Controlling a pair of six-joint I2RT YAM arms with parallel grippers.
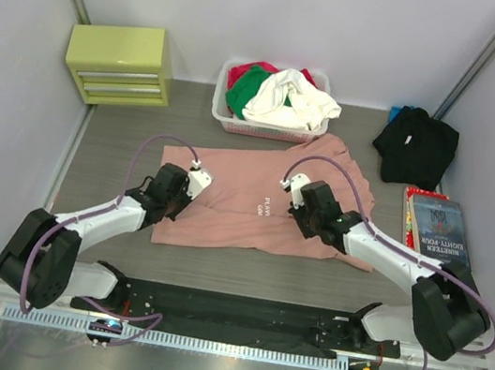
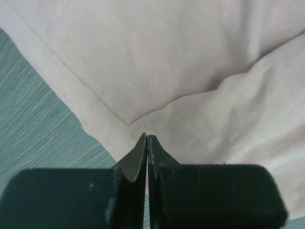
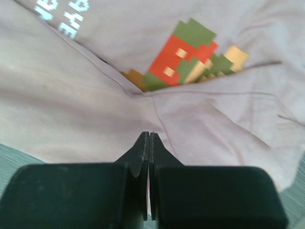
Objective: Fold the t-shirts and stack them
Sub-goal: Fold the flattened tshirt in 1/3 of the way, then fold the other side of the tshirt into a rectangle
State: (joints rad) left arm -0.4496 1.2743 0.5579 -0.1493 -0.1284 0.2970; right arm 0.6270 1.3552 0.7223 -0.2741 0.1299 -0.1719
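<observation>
The salmon-pink t-shirt (image 1: 244,205) lies partly folded on the table's middle, with white text and a pixel-character print (image 3: 186,57) showing. My left gripper (image 1: 197,179) is shut and hovers over the shirt's left edge, by a hem corner (image 2: 126,125). My right gripper (image 1: 290,189) is shut over the shirt's right half, just below the print. I see no cloth pinched in either one's jaws (image 2: 147,138) (image 3: 149,136). The black t-shirt (image 1: 418,145) lies crumpled at the back right.
A white basket (image 1: 266,132) of mixed clothes stands at the back centre, touching the pink shirt's top. A lime-green drawer box (image 1: 120,64) is at the back left. A book (image 1: 438,228) lies at the right edge.
</observation>
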